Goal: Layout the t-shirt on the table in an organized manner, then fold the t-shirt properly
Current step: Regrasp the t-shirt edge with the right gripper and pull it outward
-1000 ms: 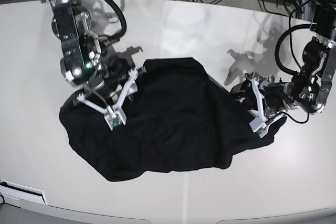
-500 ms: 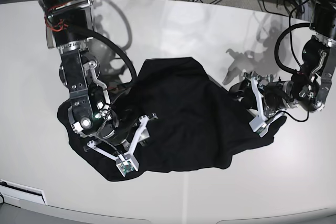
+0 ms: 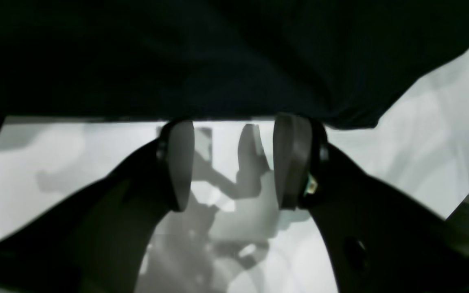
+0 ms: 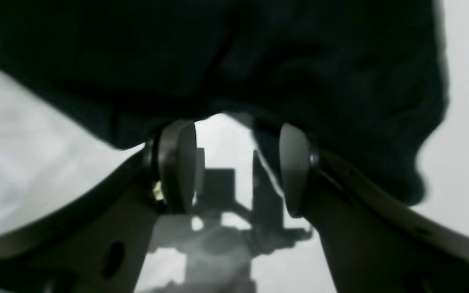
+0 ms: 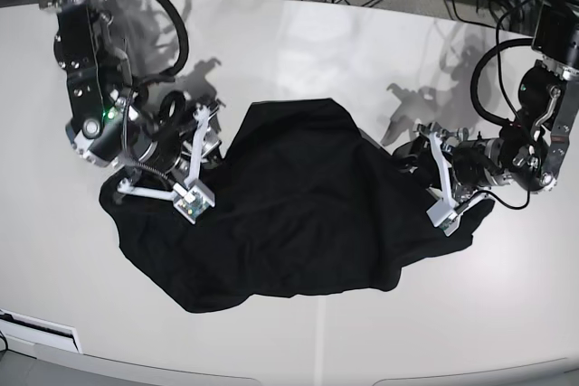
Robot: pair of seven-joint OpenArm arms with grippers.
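The black t-shirt lay rumpled mid-tabletop as both tools, left and right, gaped empty at its opposite edges, where raised jaws were too high to pinch any layers or bunch it further.

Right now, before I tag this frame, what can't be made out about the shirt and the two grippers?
- t-shirt: sleeves, collar and logo lost in the black crumple, base view.
- right gripper: open, but the cloth beyond its pads is blurred, right wrist view.
- left gripper: open over the table; the shirt fills the top, hiding what lies beyond.
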